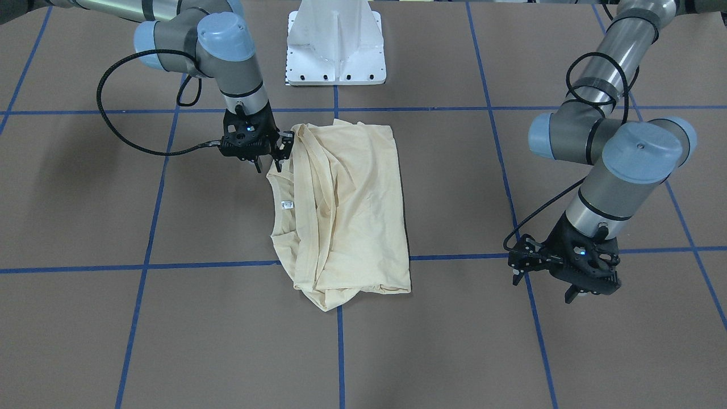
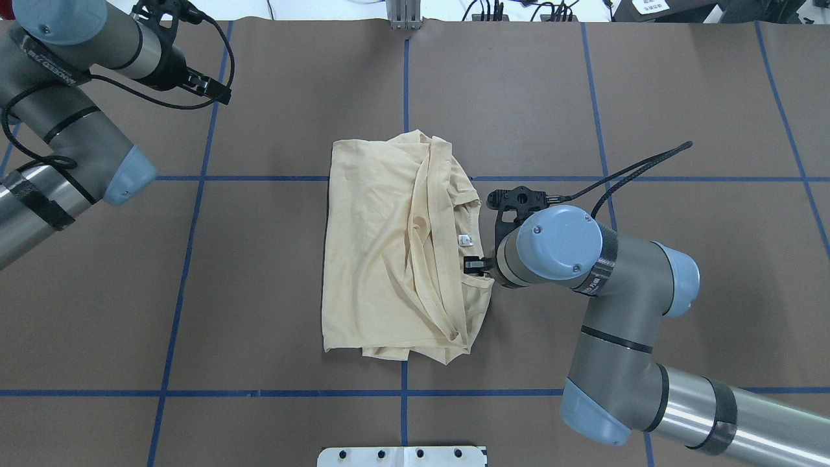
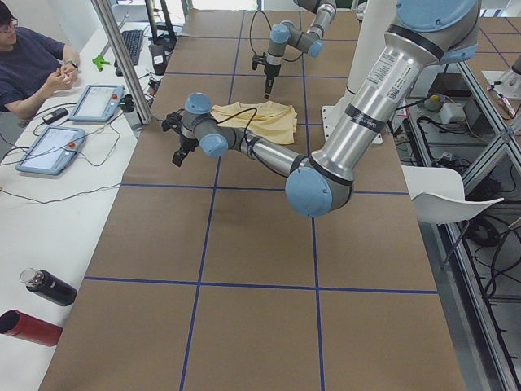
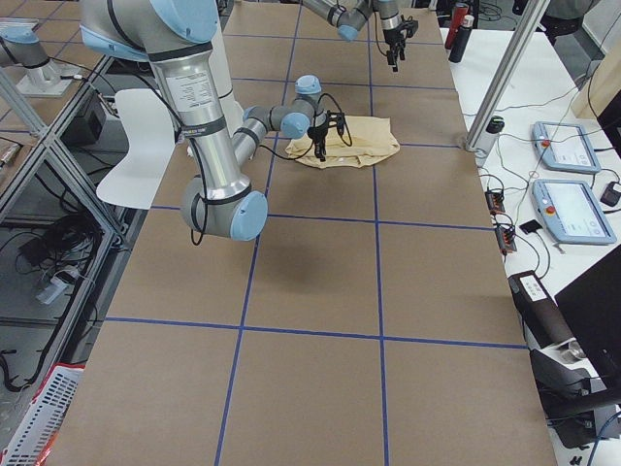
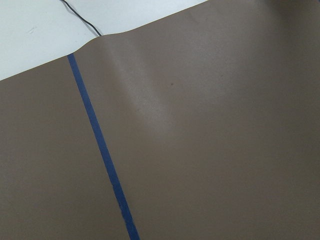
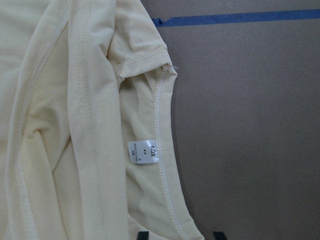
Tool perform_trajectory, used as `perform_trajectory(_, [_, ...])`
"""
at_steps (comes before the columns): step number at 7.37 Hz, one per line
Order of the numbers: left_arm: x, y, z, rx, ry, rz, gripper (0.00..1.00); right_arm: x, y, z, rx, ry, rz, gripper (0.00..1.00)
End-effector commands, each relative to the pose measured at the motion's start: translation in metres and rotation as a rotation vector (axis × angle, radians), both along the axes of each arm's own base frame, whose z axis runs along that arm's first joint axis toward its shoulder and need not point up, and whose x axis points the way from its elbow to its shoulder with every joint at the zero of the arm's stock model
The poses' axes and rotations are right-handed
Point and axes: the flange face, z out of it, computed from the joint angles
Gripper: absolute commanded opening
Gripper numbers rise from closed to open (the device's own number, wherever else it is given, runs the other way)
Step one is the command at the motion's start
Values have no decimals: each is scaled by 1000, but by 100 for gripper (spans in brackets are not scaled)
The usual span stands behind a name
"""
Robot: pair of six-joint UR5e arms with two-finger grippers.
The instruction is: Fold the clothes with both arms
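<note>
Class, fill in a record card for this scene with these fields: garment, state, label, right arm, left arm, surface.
garment: pale cream-yellow T-shirt
state: folded into a rough rectangle, creased, lying on the table
label: small white neck label, showing inside the neckline
right arm: right claw open, at the shirt's neckline edge, one fingertip on either side of it
left arm: left claw open, over the table, well apart from the shirt
surface: brown table marked with blue tape lines
</note>
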Motion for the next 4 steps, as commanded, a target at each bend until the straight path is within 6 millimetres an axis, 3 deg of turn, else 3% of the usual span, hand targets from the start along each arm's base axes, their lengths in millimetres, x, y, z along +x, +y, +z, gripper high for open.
perform_trajectory(1, [0, 0, -1, 1, 1, 0, 100, -32, -18, -64, -3, 10, 14, 90])
perform_trajectory(2, [0, 0, -1, 1, 1, 0, 100, -66, -31, -79, -20, 28, 17, 78])
perform_trajectory(3, [0, 0, -1, 1, 1, 0, 100, -84, -38, -91, -26, 38, 17, 63])
perform_trajectory(4, [0, 0, -1, 1, 1, 0, 100, -91, -32, -89, -29, 46, 4, 48])
